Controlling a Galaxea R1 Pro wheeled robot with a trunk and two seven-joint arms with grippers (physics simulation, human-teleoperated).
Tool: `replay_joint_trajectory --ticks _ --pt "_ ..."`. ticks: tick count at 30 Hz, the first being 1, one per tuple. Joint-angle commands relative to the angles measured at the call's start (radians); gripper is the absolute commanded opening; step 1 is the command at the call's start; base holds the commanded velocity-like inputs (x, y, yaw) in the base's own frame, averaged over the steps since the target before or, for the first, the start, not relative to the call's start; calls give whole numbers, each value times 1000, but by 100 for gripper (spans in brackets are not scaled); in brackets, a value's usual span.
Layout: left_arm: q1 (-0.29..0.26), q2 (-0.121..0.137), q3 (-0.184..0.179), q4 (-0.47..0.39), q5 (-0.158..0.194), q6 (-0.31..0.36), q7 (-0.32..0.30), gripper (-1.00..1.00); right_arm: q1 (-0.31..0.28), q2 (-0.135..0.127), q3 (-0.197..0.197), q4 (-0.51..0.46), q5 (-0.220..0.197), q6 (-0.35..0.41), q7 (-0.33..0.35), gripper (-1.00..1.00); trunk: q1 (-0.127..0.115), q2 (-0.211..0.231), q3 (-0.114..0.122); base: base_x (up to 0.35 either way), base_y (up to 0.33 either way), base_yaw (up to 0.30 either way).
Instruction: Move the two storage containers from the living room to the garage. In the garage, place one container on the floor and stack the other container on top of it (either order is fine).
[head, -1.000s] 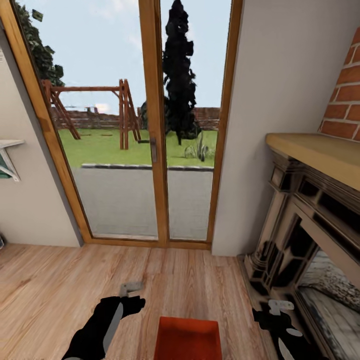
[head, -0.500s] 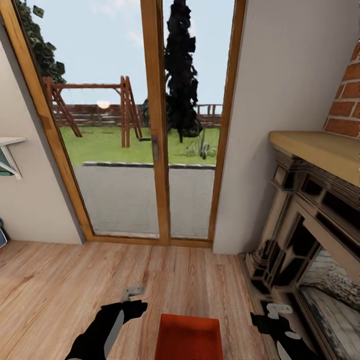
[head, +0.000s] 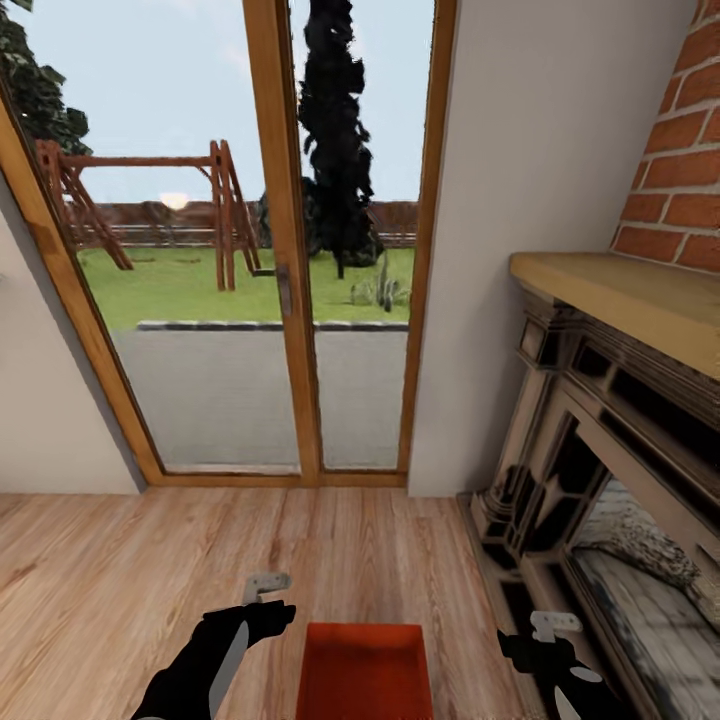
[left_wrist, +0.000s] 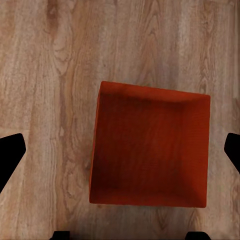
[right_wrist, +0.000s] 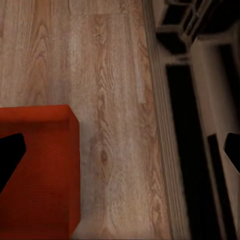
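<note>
Smooth rust-red open box (head: 362, 672) on grained wood planks (head: 120, 570)

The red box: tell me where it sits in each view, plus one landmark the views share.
Head view: red box at bottom centre, between the two arms.
Left wrist view: centre, open top facing the camera.
Right wrist view: lower left corner.
Shared landmark: the wood plank floor under it.
</note>
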Motion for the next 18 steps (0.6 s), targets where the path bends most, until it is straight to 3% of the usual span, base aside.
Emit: replay_joint_trajectory --ticks 1,18 --pt "0 -1 4 -2 4 6 0 100 -1 0 -1 0 -9 0 5 100 1 -2 -4 0 0 -121" --pt "0 0 6 -2 2 6 0 100 -1 0 -1 1 -9 1 5 100 1 -2 -31 0 0 -13"
